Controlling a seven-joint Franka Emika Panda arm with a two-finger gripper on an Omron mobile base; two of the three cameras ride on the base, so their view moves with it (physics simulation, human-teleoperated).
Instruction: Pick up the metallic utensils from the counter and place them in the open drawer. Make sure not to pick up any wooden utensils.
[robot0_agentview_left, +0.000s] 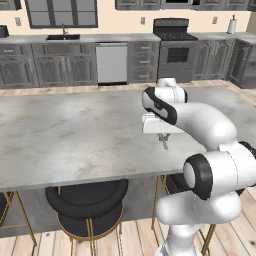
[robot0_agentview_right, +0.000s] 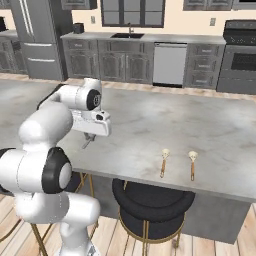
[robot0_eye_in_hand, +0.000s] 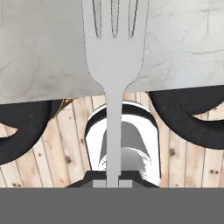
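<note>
Left base view: arm reaches forward over the counter, the long light marbled island top. The gripper hangs just above the slab near its front edge, jaws drawn in narrow, with a thin grey fork pinched between them and pointing down (too small here to tell whether its end touches the stone). Black round stools on gold legs stand under the counter's front edge.

Right base view: same pose from the other side. The gripper is over the counter close to the front edge, and the fork shows as a slim grey sliver slanting down from the fingers. Two wooden utensils lie on the slab well to the right of the gripper: one and the other, side by side but apart, pale heads pointing away from the front edge, tan handles toward it. A stool sits below them.

Hand view: the fork runs up the middle, handle clamped at the bottom between the fingertips, tines at the top against the marbled counter. Jaws nearly together on the thin handle (firm grip, no gap visible). Below the counter edge: stool seats and plank floor.
</note>
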